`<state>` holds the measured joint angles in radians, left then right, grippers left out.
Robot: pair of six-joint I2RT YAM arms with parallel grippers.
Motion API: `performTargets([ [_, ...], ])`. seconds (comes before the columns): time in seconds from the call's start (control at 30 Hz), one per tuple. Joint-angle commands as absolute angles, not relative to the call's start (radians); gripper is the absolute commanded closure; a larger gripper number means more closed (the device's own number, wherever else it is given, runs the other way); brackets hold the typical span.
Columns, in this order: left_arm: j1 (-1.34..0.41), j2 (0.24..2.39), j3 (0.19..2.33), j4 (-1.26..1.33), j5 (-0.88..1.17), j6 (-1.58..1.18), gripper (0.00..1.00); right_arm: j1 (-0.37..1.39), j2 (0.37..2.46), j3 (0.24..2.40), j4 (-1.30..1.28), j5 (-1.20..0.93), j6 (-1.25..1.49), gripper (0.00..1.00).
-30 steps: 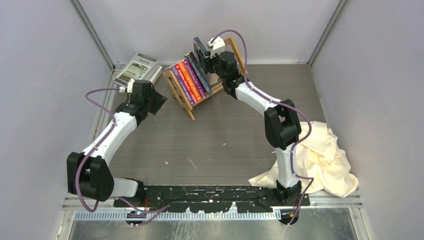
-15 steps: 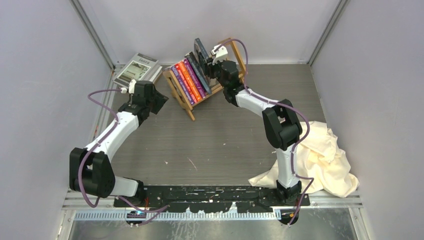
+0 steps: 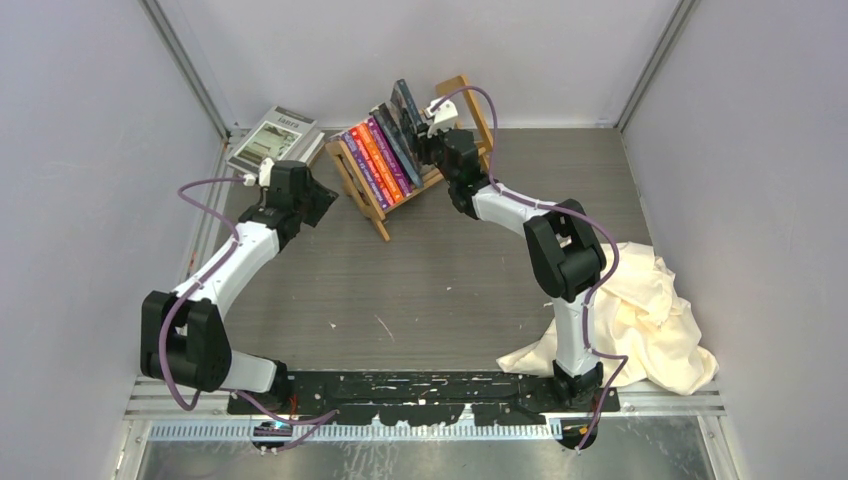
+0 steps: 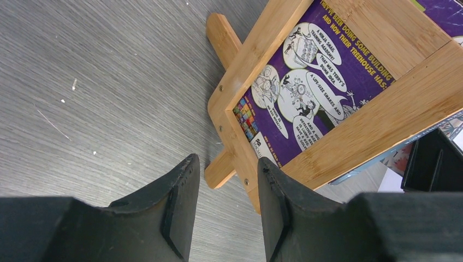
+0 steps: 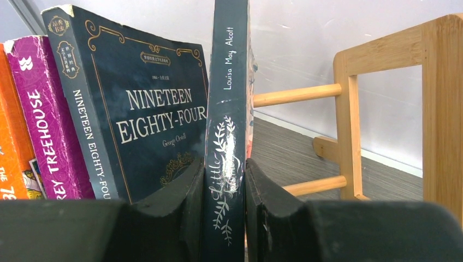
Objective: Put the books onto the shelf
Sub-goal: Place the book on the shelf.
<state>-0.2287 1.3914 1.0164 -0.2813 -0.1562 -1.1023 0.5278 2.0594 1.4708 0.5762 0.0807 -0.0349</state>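
The light-wood shelf stands at the back centre with purple, orange and dark blue books leaning in a row on it. My right gripper is shut on a dark floral book, which stands upright at the right end of that row. In the right wrist view the gripper pinches its spine, next to the Nineteen Eighty-Four book. My left gripper hangs open and empty by the shelf's left end frame. Its fingertips are just short of the wood.
Two larger grey and white books lie stacked at the back left corner. A crumpled cream cloth lies by the right arm's base. Pale walls close in the sides and back. The shelf's right end frame stands apart from the held book.
My right gripper has shifted slightly lower with the dark book, closer to the row. My left gripper has edged a little toward the shelf's left end.
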Motion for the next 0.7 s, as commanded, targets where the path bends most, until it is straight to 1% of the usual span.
performTargets([
  [0.0,-0.231,1.399,1.017,-0.223,-0.163,-1.115,0.57,0.532,2.053,1.459,0.566,0.074,-0.032,0.99],
  [0.27,-0.231,1.409,1.002,-0.204,-0.160,-1.123,0.56,0.532,2.082,1.462,0.551,0.071,-0.044,0.98],
  [0.47,-0.232,1.413,0.983,-0.179,-0.158,-1.134,0.57,0.531,2.097,1.458,0.542,0.069,-0.048,0.89],
  [0.57,-0.233,1.415,0.979,-0.172,-0.158,-1.138,0.57,0.532,2.102,1.463,0.531,0.068,-0.049,0.82],
  [0.67,-0.236,1.420,0.978,-0.168,-0.158,-1.141,0.57,0.531,2.107,1.465,0.524,0.069,-0.049,0.80],
])
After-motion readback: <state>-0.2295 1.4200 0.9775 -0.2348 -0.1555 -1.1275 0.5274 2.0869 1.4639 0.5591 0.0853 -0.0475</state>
